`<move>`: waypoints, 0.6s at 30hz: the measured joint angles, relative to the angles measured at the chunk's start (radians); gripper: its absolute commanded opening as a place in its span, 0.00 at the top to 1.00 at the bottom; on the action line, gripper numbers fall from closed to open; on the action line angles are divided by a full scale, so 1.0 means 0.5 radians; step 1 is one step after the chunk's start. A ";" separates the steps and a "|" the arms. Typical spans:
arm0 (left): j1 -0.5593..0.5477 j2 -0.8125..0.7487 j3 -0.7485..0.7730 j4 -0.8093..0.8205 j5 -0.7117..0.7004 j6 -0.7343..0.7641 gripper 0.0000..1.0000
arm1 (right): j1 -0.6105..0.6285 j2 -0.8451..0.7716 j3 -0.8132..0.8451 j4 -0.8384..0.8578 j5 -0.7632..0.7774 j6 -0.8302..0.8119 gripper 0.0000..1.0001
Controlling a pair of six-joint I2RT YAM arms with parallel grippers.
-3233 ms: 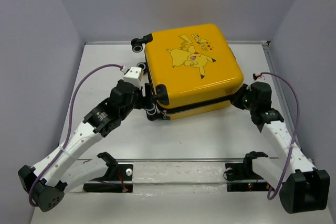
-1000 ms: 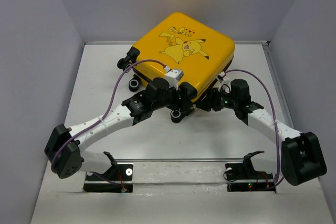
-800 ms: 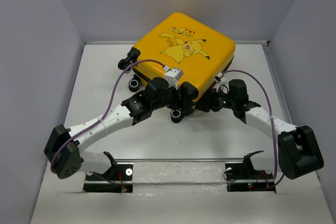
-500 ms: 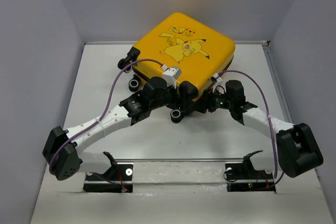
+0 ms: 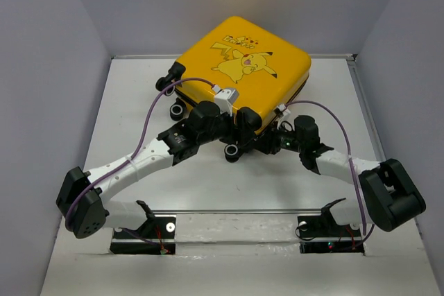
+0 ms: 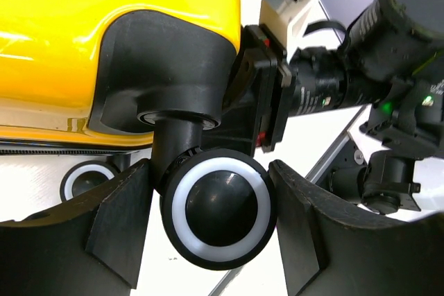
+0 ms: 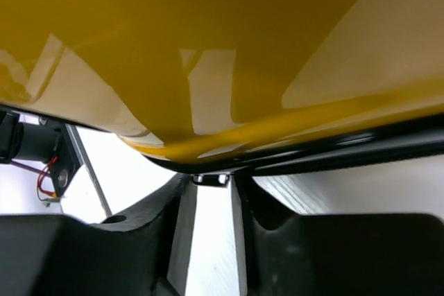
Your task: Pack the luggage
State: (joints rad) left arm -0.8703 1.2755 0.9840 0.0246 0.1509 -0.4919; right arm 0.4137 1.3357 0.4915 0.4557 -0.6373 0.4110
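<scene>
Lying flat and shut at the far middle of the table (image 5: 132,109), the luggage (image 5: 239,74) sits turned cornerwise in the top view, with its cartoon print facing up. Both arms reach in to its near corner. The left gripper (image 5: 241,136) comes from the left and the right gripper (image 5: 267,143) from the right, and the two are close together there.

On the left wrist camera, the fingers (image 6: 118,227) stand spread on either side of a black caster wheel (image 6: 218,206) with a white ring, close against it. I cannot tell whether they press on it. The yellow shell and its black corner housing are just above, and the right arm (image 6: 402,39) is beyond.

On the right wrist camera, the yellow shell fills the upper frame. The fingers (image 7: 333,254) are drawn near together with a narrow strip between them. A small metal zip pull (image 7: 210,179) sits at the far end of that strip, and I cannot tell whether it is pinched.
</scene>
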 measured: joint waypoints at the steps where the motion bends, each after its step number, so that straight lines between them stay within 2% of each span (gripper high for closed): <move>1: 0.002 0.000 0.000 0.000 0.002 -0.002 0.94 | 0.024 0.000 -0.024 0.051 0.022 0.015 0.75; 7: 0.003 0.001 0.000 0.002 0.008 -0.016 0.94 | 0.161 -0.008 -0.135 0.310 0.175 0.091 0.93; 13: 0.004 0.002 0.000 0.008 0.005 -0.049 0.94 | 0.268 -0.124 -0.217 0.333 0.496 0.150 0.93; 18: 0.003 0.083 0.092 -0.034 0.040 -0.140 0.94 | 0.605 -0.276 -0.341 0.379 1.196 0.208 0.93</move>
State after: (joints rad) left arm -0.8688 1.3170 1.0302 0.0078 0.1711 -0.5621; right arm 0.7162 1.1976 0.3210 0.6453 -0.0395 0.5152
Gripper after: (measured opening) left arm 0.715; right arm 0.076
